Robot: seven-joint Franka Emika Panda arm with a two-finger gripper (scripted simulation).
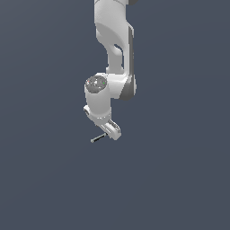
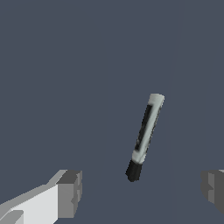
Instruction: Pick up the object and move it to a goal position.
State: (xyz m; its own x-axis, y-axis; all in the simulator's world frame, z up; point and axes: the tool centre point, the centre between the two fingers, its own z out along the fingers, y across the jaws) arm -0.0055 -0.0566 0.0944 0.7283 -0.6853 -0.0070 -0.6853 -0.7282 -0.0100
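The object is a thin stick with a light grey body, a dark stripe and a black tip, lying on the flat grey-blue floor. In the exterior view the object shows as a tiny dark sliver sticking out toward the exterior view's left from under the white hand. My gripper hovers just over it. In the wrist view my gripper is open, its two grey fingertips set wide apart, and the stick lies between and beyond them, touching neither.
The white arm comes down from the top of the exterior view. A plain grey-blue surface fills everything around it.
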